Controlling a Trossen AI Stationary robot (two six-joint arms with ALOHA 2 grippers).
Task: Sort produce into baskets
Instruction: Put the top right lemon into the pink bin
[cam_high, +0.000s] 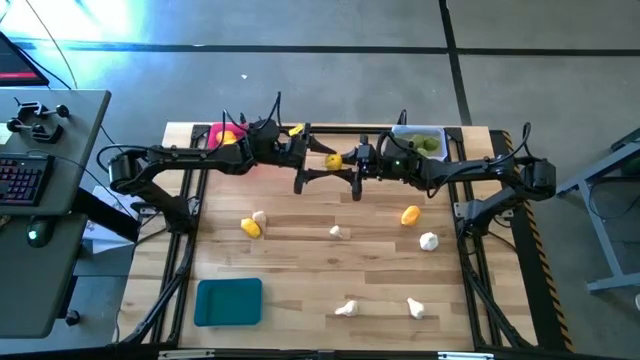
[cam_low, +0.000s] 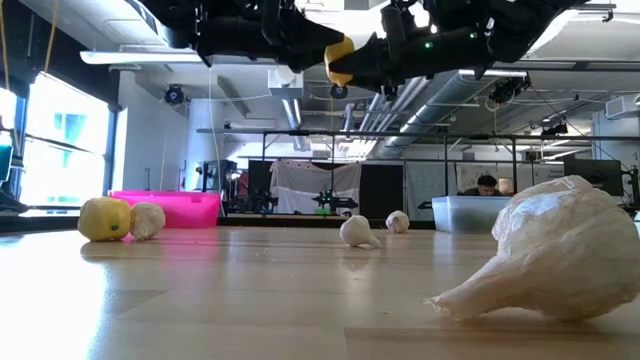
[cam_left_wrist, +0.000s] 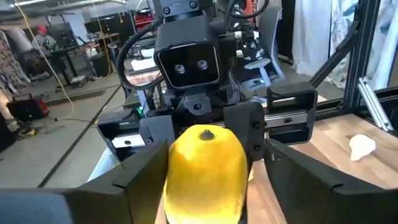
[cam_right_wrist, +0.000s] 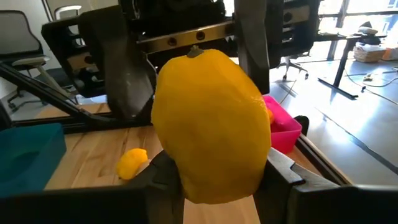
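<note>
A yellow lemon (cam_high: 333, 160) hangs in the air between my two grippers, above the table's far middle; it also shows in the low view (cam_low: 338, 58). My right gripper (cam_right_wrist: 221, 186) is shut on it. My left gripper (cam_left_wrist: 214, 186) is open, and its fingers (cam_right_wrist: 124, 74) stand on either side of the lemon without touching it. The pink basket (cam_high: 212, 133) stands at the far left, the clear basket (cam_high: 428, 131) with green limes (cam_high: 430, 145) at the far right, and the teal basket (cam_high: 228, 302) at the near left. My right gripper pinches the lemon's two sides (cam_right_wrist: 171, 155) between its two fingers. The fingers come level from the table's right side. The lemon is lifted clear of the table, its stem nub (cam_right_wrist: 196, 51) up.
On the table lie two lemons (cam_high: 250, 227) (cam_high: 410, 214) and several garlic bulbs (cam_high: 428, 240) (cam_high: 337, 232) (cam_high: 345, 309) (cam_high: 415, 308) (cam_high: 260, 216). A yellow piece (cam_high: 222, 138) lies in the pink basket. A desk with a keyboard (cam_high: 25, 175) stands beyond the left edge.
</note>
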